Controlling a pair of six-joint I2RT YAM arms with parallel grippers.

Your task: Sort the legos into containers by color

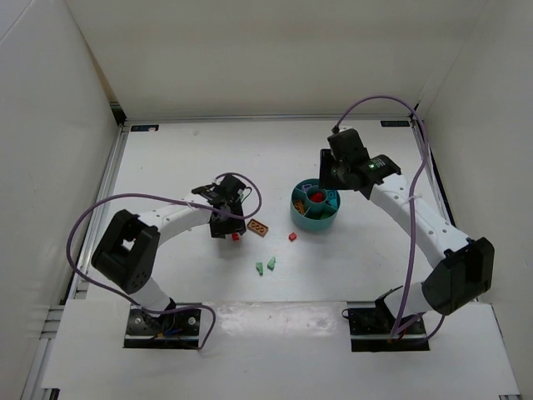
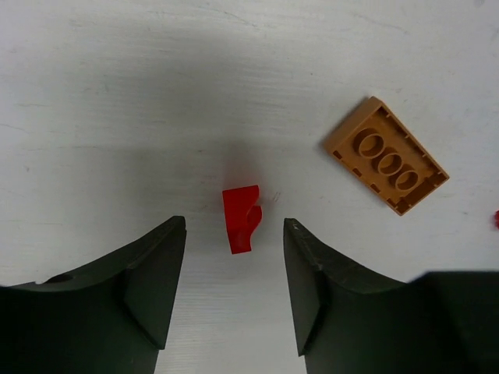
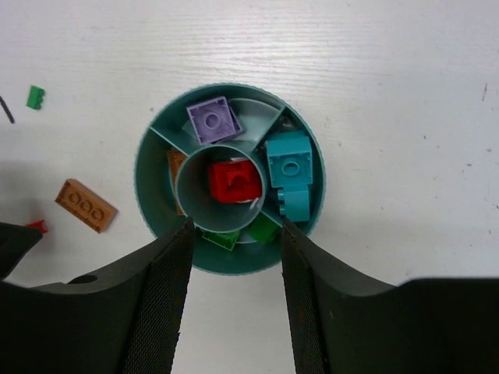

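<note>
Two fingers of the left end effector (image 2: 235, 261) stood partly apart and low over the surface (image 2: 117, 93), holding nothing. A small red brick (image 2: 240, 218) lay in the gap between them, touching neither finger. It sat slightly askew and, as far as I could tell, a shade closer to one finger than the other.

To my eye the pinch on that brick was the step in hand. Doing it well would mean centring the gap on the brick, then closing slowly and squarely on its flat sides. A piece so small could twist or skid out if one finger reached it first. An orange plate (image 2: 386, 156) lay ahead of the fingers and off to one side, apart from the brick and unlikely to interfere.

Over by the right end effector (image 3: 234, 226), the fingers also stood partly apart and empty. The bowl (image 3: 148, 167) sat directly beneath them, its near rim between the fingertips. Its central cup already held a red piece (image 3: 232, 181), so I judged the cup the likely home for this brick
</note>
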